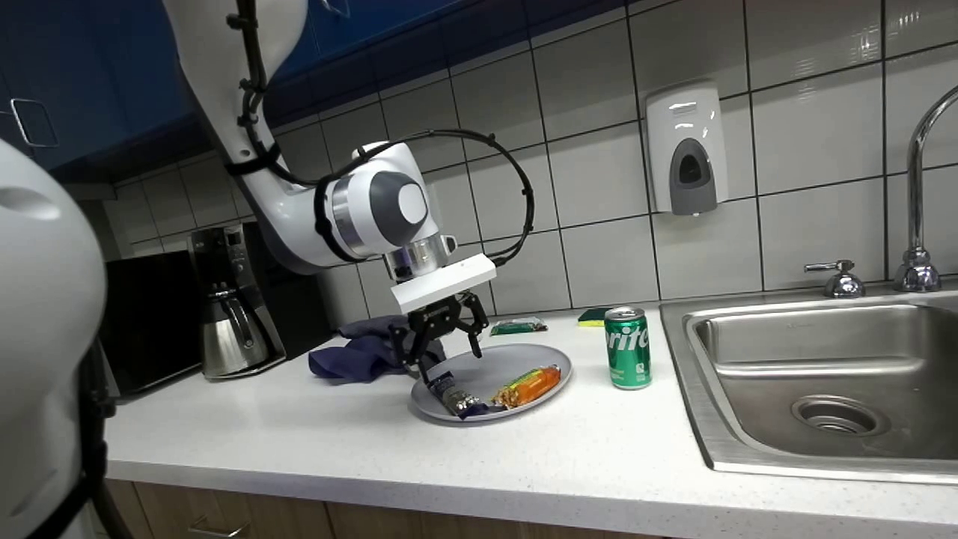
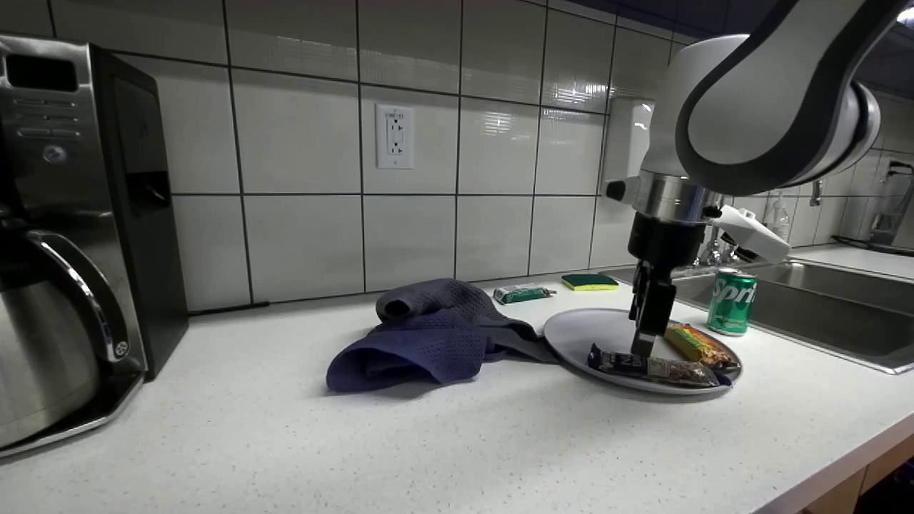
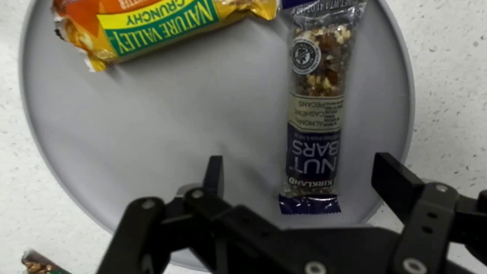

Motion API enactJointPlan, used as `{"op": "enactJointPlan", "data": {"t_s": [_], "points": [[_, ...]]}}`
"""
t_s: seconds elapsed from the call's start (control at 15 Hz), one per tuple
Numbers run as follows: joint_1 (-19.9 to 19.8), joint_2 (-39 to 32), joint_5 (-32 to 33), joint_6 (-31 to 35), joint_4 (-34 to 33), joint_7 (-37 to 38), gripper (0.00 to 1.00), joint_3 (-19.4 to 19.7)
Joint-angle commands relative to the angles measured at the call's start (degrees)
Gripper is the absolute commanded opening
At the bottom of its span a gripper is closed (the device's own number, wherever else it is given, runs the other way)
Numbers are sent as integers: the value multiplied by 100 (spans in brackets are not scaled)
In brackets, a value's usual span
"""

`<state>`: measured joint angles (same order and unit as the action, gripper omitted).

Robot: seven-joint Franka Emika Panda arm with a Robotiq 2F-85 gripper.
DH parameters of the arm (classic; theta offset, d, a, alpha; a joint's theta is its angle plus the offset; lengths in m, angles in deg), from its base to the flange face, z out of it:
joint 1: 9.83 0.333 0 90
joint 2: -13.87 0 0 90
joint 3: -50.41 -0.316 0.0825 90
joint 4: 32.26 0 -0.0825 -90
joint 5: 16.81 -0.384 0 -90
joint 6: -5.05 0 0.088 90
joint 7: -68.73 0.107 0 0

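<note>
Wrist view: the gripper point(image 3: 298, 163) is spread wide, its 2 fingers point(image 3: 397, 182) standing to either side of the nut bar point(image 3: 314, 114). Bare grey plate point(image 3: 171, 125) shows between each finger and the wrapper, so nothing is pinched. The nut bar lies flat on the plate, off-centre in the gap, nearer the finger at the picture's right. Its long axis runs almost straight up the picture, leaning slightly right at the top. The brand-name end points back between the fingers; the opposite end points out to the rim, just beside the orange granola bar point(image 3: 163, 30). Whether those 2 wrappers touch, I cannot tell.

From here, a sideways shift looks like the main risk: because the nut bar sits off-centre, the nearer finger could bump it first, twisting it or shoving it against its neighbour. That same finger reaches over the rim, so coming lower could catch the plate and tip or drag it.

Farther out, in an exterior view, a crumpled towel point(image 2: 428, 343) lies beside the plate, with a green-wrapped bar point(image 2: 521, 294) and a sponge point(image 2: 589, 282) behind. A soda can point(image 1: 629, 348) stands upright between the plate and the sink point(image 1: 808, 337).
</note>
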<state>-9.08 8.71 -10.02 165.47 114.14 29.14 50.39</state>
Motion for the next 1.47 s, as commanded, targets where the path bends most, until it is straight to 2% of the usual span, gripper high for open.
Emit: {"op": "enactJointPlan", "data": {"t_s": [0.0, 0.27, 0.33, 0.4, 0.87, 1.4], "points": [[-88, 239, 461, -273, -106, 983, 100, 167], [-119, 199, 623, -472, -347, 1929, 100, 288], [-135, 219, 374, -460, -327, 1753, 100, 226], [-152, 126, 457, -218, -239, 1609, 100, 222], [-152, 126, 425, -252, -273, 1672, 100, 220], [32, -315, 2088, -498, -852, 5029, 100, 648]]}}
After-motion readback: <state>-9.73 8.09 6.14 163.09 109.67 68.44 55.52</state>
